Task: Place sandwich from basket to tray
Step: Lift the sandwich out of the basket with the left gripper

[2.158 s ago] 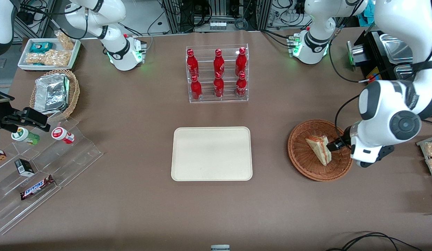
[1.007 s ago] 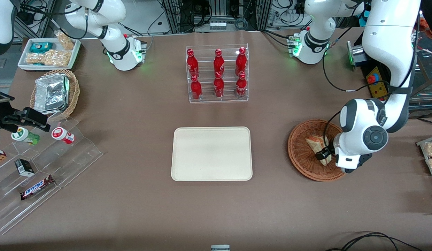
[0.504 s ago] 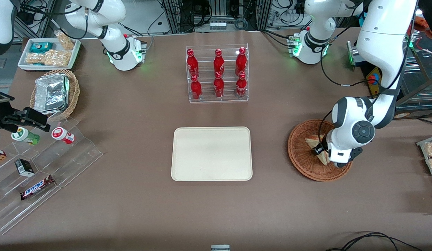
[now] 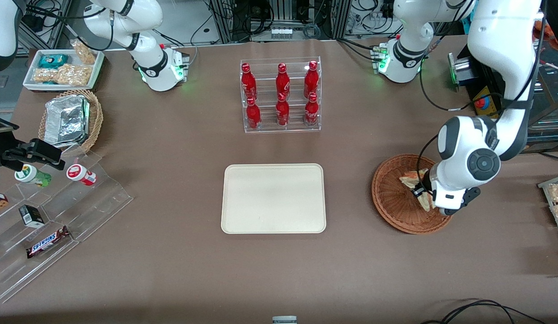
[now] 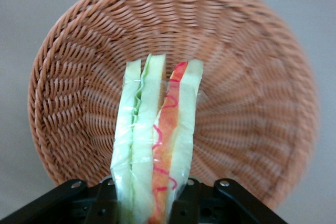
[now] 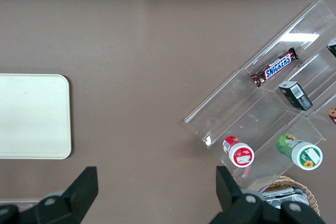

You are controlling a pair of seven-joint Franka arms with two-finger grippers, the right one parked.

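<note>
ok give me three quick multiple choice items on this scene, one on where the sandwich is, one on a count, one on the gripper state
1. Where is the sandwich?
A. on the tray
B. over the basket, in the gripper
C. on the bare table

2. How many red bottles stand in the clear rack?
A. four
B. six
C. eight

3. What is the gripper doing?
A. shut on the sandwich
B. open above the tray
C. open beside the rack

Answers:
1 B: the left wrist view shows the wedge between the fingers with the basket below it; the tray is bare.
2 B: two rows of three red bottles.
3 A: fingers press both bread faces.
</note>
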